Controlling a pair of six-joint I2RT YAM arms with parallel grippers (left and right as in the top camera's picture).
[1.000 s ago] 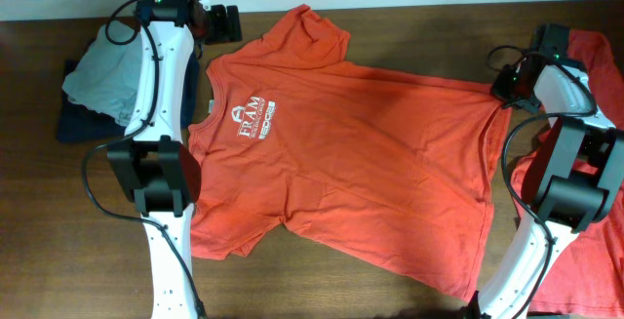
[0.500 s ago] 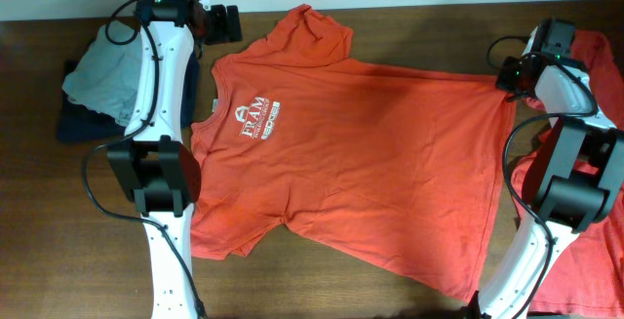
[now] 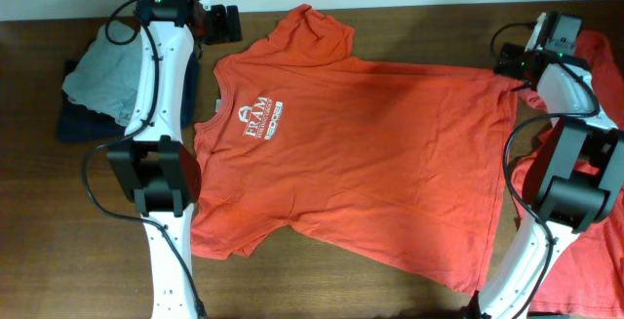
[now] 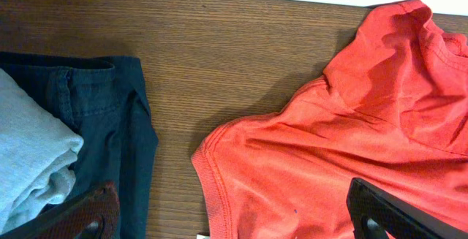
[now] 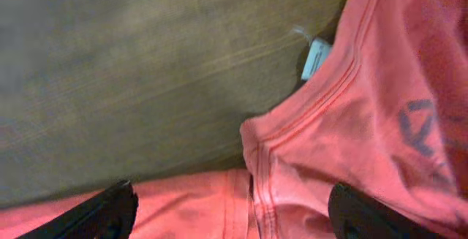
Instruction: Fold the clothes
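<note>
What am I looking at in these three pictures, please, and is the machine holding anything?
The machine is two white robot arms at a wooden table. The wide picture comes from a camera above the table. The other two come from a small camera on each wrist, looking past that arm's own tool. An orange T-shirt with a white chest logo lies spread flat in the middle. By the left arm, a folded grey garment sits on a dark blue one. More red cloth lies by the right arm. The left tool is near the shirt's collar, and the right tool is at a hem corner. Both are open and hold nothing.
</note>
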